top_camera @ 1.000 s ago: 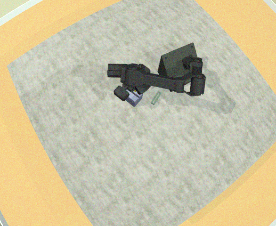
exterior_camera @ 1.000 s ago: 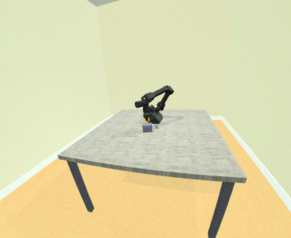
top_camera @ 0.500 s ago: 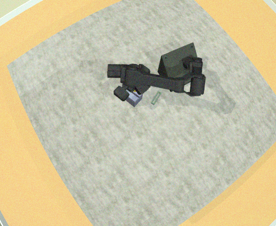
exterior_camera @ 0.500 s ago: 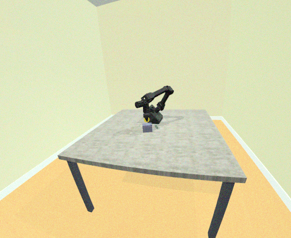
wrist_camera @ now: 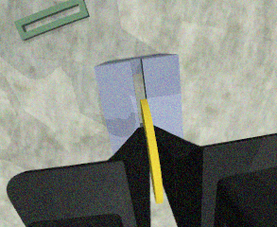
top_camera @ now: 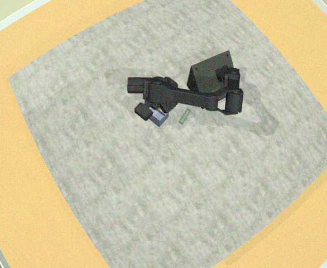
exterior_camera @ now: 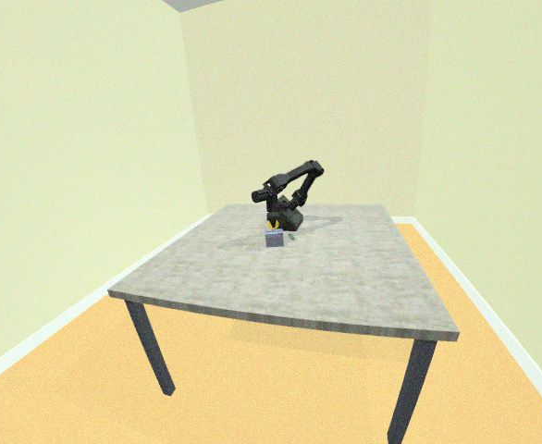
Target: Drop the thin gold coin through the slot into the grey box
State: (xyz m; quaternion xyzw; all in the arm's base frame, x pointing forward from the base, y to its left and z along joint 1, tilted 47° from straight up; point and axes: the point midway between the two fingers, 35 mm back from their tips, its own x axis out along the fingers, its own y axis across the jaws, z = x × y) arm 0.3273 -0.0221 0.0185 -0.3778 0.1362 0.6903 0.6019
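Note:
My gripper [wrist_camera: 147,132] [top_camera: 157,107] [exterior_camera: 273,220] is shut on the thin gold coin [wrist_camera: 151,147] [exterior_camera: 277,223], held on edge between the two black fingers. The coin's lower edge hangs just above the grey box [wrist_camera: 162,90] [top_camera: 159,117] [exterior_camera: 275,238], in line with the narrow slot [wrist_camera: 138,80] in its lid. In the top view only a speck of the coin [top_camera: 159,109] shows beside the wrist. The dark-green holder [wrist_camera: 51,19] [top_camera: 184,115] [exterior_camera: 290,236] lies empty on the table, a short way from the box.
The arm's dark base block [top_camera: 208,75] [exterior_camera: 291,217] stands behind the box and holder on the grey table [top_camera: 129,187] [exterior_camera: 286,281]. The arm's links reach over the box from the base.

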